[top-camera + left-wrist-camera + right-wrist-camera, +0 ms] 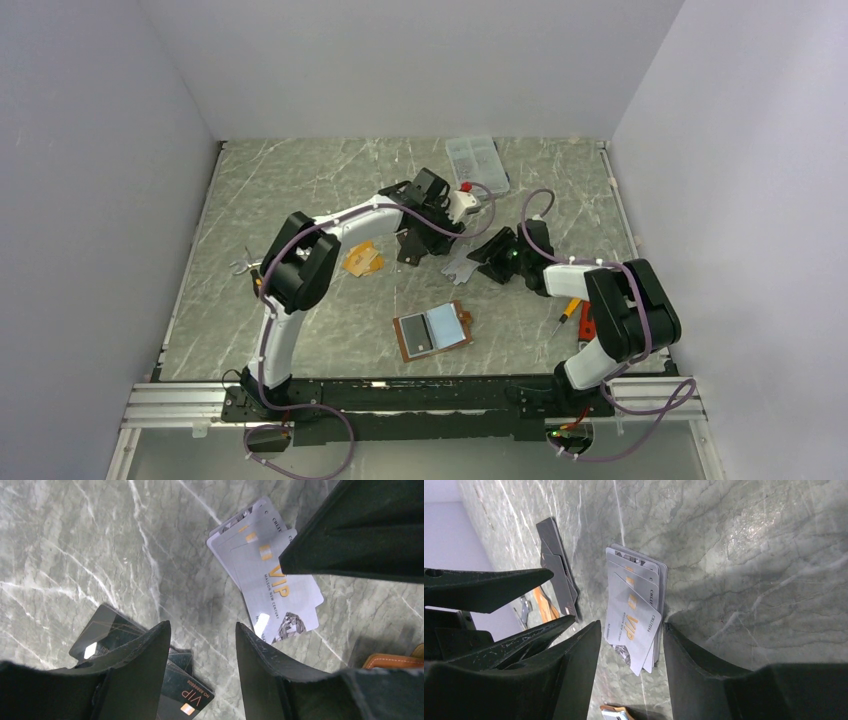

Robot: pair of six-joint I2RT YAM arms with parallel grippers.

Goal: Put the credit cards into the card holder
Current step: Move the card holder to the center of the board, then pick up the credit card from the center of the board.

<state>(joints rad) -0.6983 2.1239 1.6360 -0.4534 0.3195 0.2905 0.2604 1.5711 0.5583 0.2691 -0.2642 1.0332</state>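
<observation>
Several silver-grey credit cards (458,266) lie fanned on the marble table; they also show in the left wrist view (270,587) and the right wrist view (634,610). Black cards (408,250) lie overlapped to their left, under my left finger in the left wrist view (102,630). Orange-tan cards (362,260) lie further left. The brown card holder (432,332) lies open nearer the arms, pale blue pockets up. My left gripper (202,625) is open and empty, hovering between the black and silver cards. My right gripper (632,625) is open and empty, straddling the near end of the silver fan.
A clear compartment box (477,162) sits at the back. An orange-handled screwdriver (565,315) and a red item (587,322) lie by the right arm. A small metal tool (245,266) lies at the left. The two grippers are close together.
</observation>
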